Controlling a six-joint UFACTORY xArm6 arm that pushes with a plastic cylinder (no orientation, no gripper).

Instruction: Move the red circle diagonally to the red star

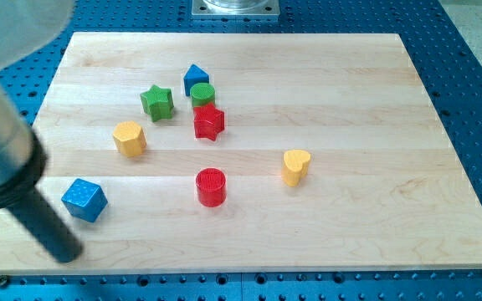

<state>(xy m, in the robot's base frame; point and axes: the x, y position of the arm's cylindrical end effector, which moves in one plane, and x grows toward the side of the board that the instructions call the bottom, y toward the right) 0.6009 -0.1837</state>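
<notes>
The red circle [211, 186] stands on the wooden board [375, 100], a little below its middle. The red star [209, 122] lies above it, near the board's centre, touching the green circle [203, 94]. My rod comes in blurred from the view's left, and my tip [64, 249] rests near the board's bottom left corner, just below and left of the blue cube [84, 200]. The tip is far to the left of the red circle.
A blue house-shaped block [196, 78] sits above the green circle. A green star [157, 102] lies left of them. A yellow hexagon [129, 138] sits left of the red star. A yellow heart [295, 166] lies right of the red circle.
</notes>
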